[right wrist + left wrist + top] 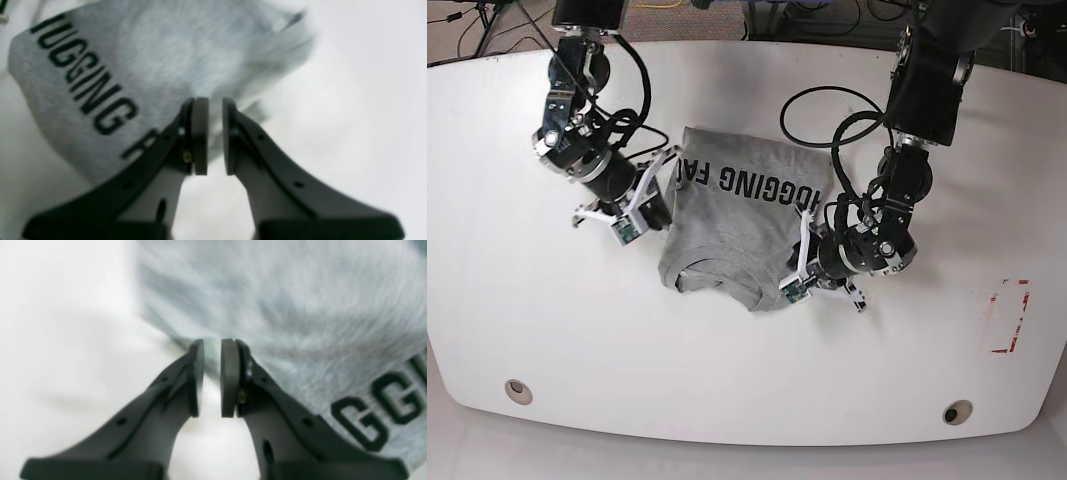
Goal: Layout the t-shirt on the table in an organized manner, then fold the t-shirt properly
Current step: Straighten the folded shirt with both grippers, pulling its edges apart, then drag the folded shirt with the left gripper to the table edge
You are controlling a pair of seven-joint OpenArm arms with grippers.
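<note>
Between both nearly-closed jaws, each empty, lies the t-shirt (727,225) on the table (507,300).

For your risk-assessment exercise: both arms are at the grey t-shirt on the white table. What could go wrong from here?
1. The light heather-grey cotton t-shirt lies bunched and partly doubled over; folding now could lock in creases.
2. The left pincer and right pincer each stand narrowly parted at a fabric edge, so cloth may slip free.

The t-shirt (300,306) is smeared by blur in both wrist views; its black lettering (383,406) is cut off at the left wrist view's right edge, and part of the print is hidden behind the right pincer (215,136)
</note>
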